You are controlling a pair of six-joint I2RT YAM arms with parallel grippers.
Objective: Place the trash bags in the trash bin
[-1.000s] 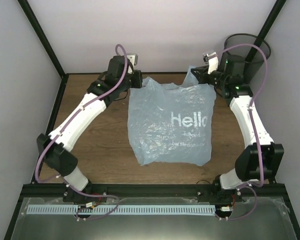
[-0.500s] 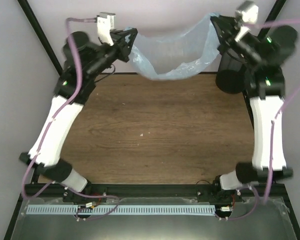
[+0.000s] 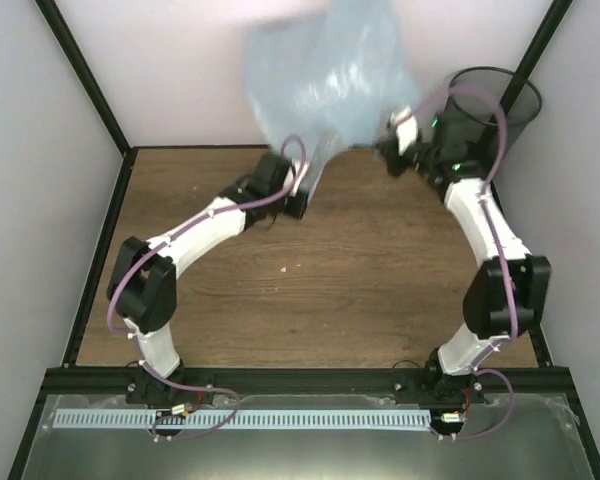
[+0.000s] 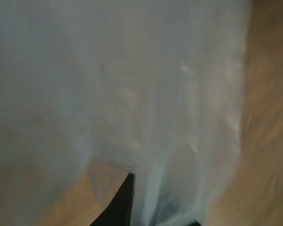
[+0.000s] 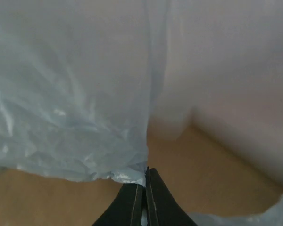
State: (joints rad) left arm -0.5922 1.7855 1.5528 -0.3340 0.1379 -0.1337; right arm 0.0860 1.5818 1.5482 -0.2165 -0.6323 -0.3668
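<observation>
The light-blue trash bag billows high in the air at the back, blurred, above both grippers. My left gripper is over the table at the back centre, with the bag rising from it. In the left wrist view the bag fills the frame and gathers down into my gripper. My right gripper is just left of the black mesh trash bin. In the right wrist view its fingers are pressed together on an edge of the bag.
The wooden table lies between the arms. White walls and black frame posts close in the back and sides. The bin stands in the back right corner, behind the right arm.
Both arms have dropped partway from high at the back, and the grippers have come closer together. The bag, stretched between them before, now balloons upward.
</observation>
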